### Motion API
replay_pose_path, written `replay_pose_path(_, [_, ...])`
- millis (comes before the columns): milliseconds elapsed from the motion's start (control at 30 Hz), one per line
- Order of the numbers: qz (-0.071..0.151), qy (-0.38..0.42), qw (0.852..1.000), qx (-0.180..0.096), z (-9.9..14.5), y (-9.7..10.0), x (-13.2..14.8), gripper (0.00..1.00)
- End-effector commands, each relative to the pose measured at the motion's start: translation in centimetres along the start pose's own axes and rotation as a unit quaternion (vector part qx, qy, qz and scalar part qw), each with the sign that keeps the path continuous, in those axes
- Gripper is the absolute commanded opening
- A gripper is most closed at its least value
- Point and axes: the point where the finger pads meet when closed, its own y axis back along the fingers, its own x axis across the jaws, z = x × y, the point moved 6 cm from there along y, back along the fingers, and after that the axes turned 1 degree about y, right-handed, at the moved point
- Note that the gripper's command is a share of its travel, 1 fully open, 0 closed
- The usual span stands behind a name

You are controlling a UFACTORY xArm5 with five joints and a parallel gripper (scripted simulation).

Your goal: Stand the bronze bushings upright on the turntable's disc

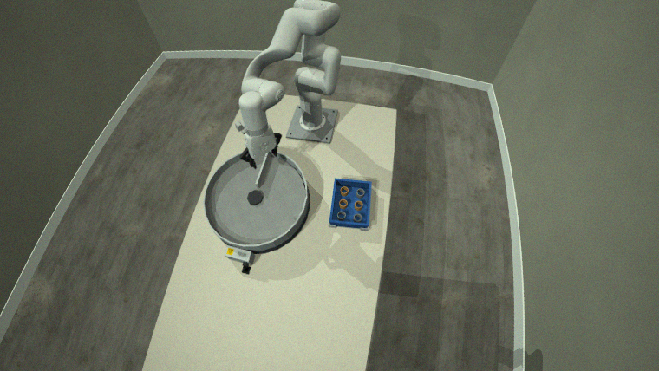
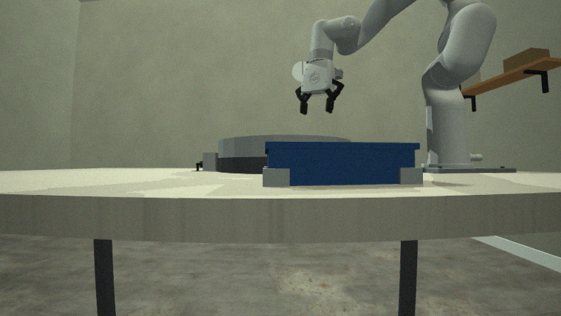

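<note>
The blue crate (image 1: pixel 350 202) sits on the table to the right of the grey turntable (image 1: pixel 256 207). It also shows in the side view (image 2: pixel 340 162), where its wall hides the bushings. Inside stand three bronze bushings (image 1: pixel 343 189) (image 1: pixel 343 202) (image 1: pixel 359 205) and three steel bushings (image 1: pixel 360 191) (image 1: pixel 342 214) (image 1: pixel 358 216). The disc carries nothing but its dark hub (image 1: pixel 255 197) and a light grey bar. My gripper (image 1: pixel 262 151) (image 2: pixel 317 106) is open and empty. It points down, well above the far edge of the turntable.
The turntable has a raised rim, and a small labelled box (image 1: pixel 237 254) is fixed at its near side. The arm's base plate (image 1: pixel 312 124) stands behind the turntable. A wall shelf (image 2: pixel 510 74) with a brown box hangs at the right.
</note>
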Motion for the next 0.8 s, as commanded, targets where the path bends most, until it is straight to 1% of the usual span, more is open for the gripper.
replay_pose_path(0, [0.031,-0.03,0.999,0.015,-0.8,1.8,1.0,1.0])
replay_pose_path(100, [0.043,-0.043,0.998,0.022,-1.2,2.5,1.5,1.0])
replay_pose_path(200, [0.048,-0.048,0.997,0.025,-1.4,2.8,1.7,1.0])
replay_pose_path(700, [0.049,-0.049,0.997,0.025,-1.4,2.8,1.7,1.0])
replay_pose_path(733, [0.049,-0.049,0.997,0.025,-1.4,2.8,1.7,0.13])
replay_pose_path(767, [0.049,-0.049,0.997,0.025,-1.4,2.8,1.7,0.13])
